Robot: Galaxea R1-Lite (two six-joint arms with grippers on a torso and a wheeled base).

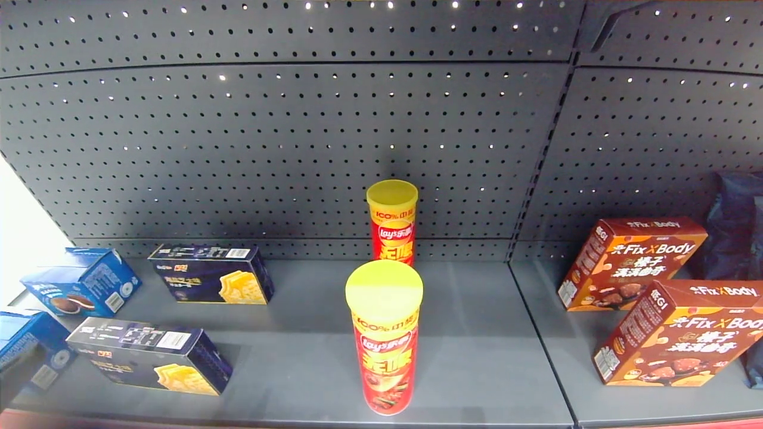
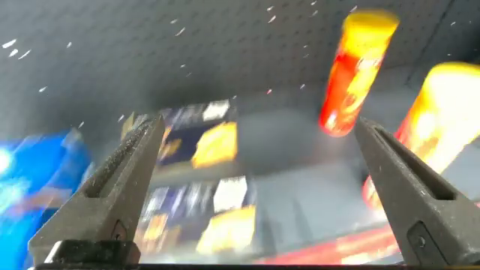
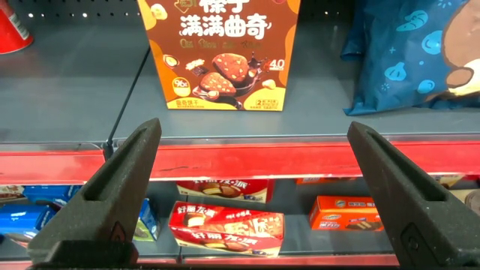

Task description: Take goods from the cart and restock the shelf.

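Two red chip cans with yellow lids stand on the dark shelf [image 1: 477,357]: the front can [image 1: 385,336] near the shelf's edge and the back can [image 1: 392,221] against the pegboard. In the left wrist view my left gripper [image 2: 259,187] is open and empty, facing the shelf with the back can [image 2: 356,71] and the front can [image 2: 439,120] beyond its fingers. My right gripper [image 3: 255,187] is open and empty in front of the red shelf edge [image 3: 247,159], below a brown cookie box [image 3: 219,52].
Two dark cracker boxes [image 1: 211,273] [image 1: 149,354] and blue cookie boxes [image 1: 83,281] lie at the shelf's left. Two brown boxes [image 1: 632,259] [image 1: 679,330] and a dark blue bag [image 1: 736,220] sit at the right. Red, blue and orange boxes [image 3: 225,225] stand on the lower shelf.
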